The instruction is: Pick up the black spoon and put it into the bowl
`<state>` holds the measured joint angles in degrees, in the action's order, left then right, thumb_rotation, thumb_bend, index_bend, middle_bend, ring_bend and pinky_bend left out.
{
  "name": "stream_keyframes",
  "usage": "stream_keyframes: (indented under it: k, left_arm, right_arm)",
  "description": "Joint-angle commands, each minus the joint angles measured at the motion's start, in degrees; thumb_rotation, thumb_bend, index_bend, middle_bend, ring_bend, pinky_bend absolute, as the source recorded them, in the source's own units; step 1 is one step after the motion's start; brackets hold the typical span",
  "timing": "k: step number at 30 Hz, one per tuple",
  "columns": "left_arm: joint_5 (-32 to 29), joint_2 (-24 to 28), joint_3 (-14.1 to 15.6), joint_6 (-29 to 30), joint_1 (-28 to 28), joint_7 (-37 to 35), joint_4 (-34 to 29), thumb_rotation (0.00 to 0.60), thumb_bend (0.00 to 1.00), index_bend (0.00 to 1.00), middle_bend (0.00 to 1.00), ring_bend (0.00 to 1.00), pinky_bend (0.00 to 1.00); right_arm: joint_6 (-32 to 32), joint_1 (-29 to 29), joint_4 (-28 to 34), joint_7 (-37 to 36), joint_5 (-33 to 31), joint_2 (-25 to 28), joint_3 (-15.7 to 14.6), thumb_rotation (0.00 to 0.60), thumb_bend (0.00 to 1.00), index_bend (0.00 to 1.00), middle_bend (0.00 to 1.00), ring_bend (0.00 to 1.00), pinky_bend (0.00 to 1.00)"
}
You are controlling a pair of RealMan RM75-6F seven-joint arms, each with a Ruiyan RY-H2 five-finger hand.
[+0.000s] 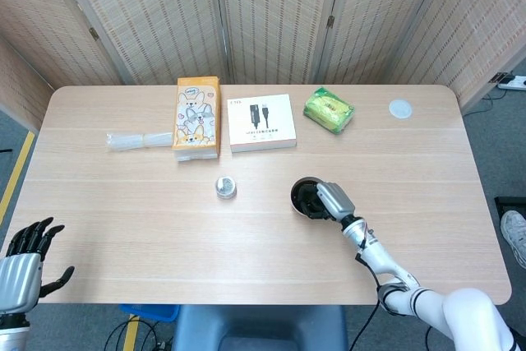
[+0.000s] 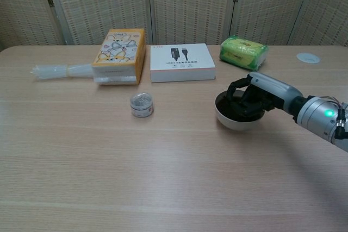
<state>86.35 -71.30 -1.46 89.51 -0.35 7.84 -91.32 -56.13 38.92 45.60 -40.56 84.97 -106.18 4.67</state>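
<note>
The right hand [image 2: 251,100] reaches into the bowl [image 2: 228,120], fingers curled down inside; whether it grips the black spoon cannot be told. The left hand [image 1: 26,254] hangs off the table's [image 1: 123,228] near left edge, fingers apart and holding nothing.

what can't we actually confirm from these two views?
- Black spoon: not distinguishable in either view; the right robot hand covers the dark inside of the bowl.
- Right hand's grasp: fingers blend with the bowl interior, so held or released is unclear.
- Left robot hand: partly cut off by the head view's lower-left corner, absent from chest view.
- White box: print too small.
</note>
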Motion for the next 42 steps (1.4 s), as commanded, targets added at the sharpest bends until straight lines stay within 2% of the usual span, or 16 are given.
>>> stream_keyframes:
  k: [1, 12, 24, 27, 29, 31, 34, 37, 42]
  left_arm:
    - [0.02, -0.07, 0.05, -0.11, -0.03, -0.03, 0.08, 0.600, 0.27, 0.22, 0.13, 0.13, 0.15]
    - [-0.49, 0.26, -0.03, 0.01, 0.23, -0.06, 0.17, 0.600, 0.27, 0.22, 0.13, 0.13, 0.15]
    - [-0.27, 0.19, 0.19, 0.56, 0.74, -0.63, 0.53, 0.600, 0.27, 0.22, 0.13, 0.13, 0.15]
    - [-0.10, 0.22, 0.15, 0.72, 0.76, -0.75, 0.55, 0.600, 0.27, 0.22, 0.13, 0.13, 0.15]
    - [0.04, 0.20, 0.13, 0.76, 0.72, -0.80, 0.49, 0.600, 0.27, 0.22, 0.13, 0.13, 0.15]
    - [0.18, 0.15, 0.17, 0.72, 0.67, -0.78, 0.44, 0.600, 0.27, 0.22, 0.13, 0.13, 0.15]
    - [0.42, 0.11, 0.16, 0.73, 0.58, -0.71, 0.27, 0.600, 0.27, 0.22, 0.13, 0.13, 0.15]
    - [0.65, 0.14, 0.12, 0.69, 0.43, -0.56, 0.06, 0.600, 0.27, 0.22, 0.13, 0.13, 0.15]
    - [0.95, 0.35, -0.01, 0.76, 0.24, -0.40, -0.25, 0.600, 0.27, 0.22, 0.13, 0.13, 0.15]
  right_arm:
    - [0.98, 0.38, -0.72, 0.00, -1.18, -0.36, 1.18, 0.600, 0.54, 0.65, 1.00, 1.00, 1.00]
    - [2.84, 4.21, -5.03, -1.23, -1.97, -4.93, 3.95, 0.600, 0.54, 0.65, 1.00, 1.00, 1.00]
    - [-0.36, 1.58, -0.83, -1.53, 1.30, -1.74, -0.15, 0.600, 0.54, 0.65, 1.00, 1.00, 1.00]
    - [-0.55, 0.60, 0.05, -1.43, 1.18, -0.27, -0.68, 0.600, 0.44, 0.65, 1.00, 1.00, 1.00]
    - [-0.84, -0.10, 1.05, -1.78, 0.92, 0.76, -0.76, 0.600, 0.34, 0.59, 1.00, 1.00, 1.00]
    - [-1.34, -0.66, 2.13, -1.91, 0.80, 1.67, -0.77, 0.600, 0.18, 0.40, 1.00, 1.00, 1.00]
    - [-2.72, -1.60, 4.15, -1.78, 1.03, 3.16, -0.96, 0.600, 0.07, 0.22, 1.00, 1.00, 1.00]
    - [-4.59, -2.56, 6.04, -1.32, 1.33, 4.31, -0.99, 0.600, 0.05, 0.18, 1.00, 1.00, 1.00]
    - [-8.29, -4.36, 10.17, 0.76, 1.93, 7.47, -0.91, 0.600, 0.05, 0.16, 1.00, 1.00, 1.00]
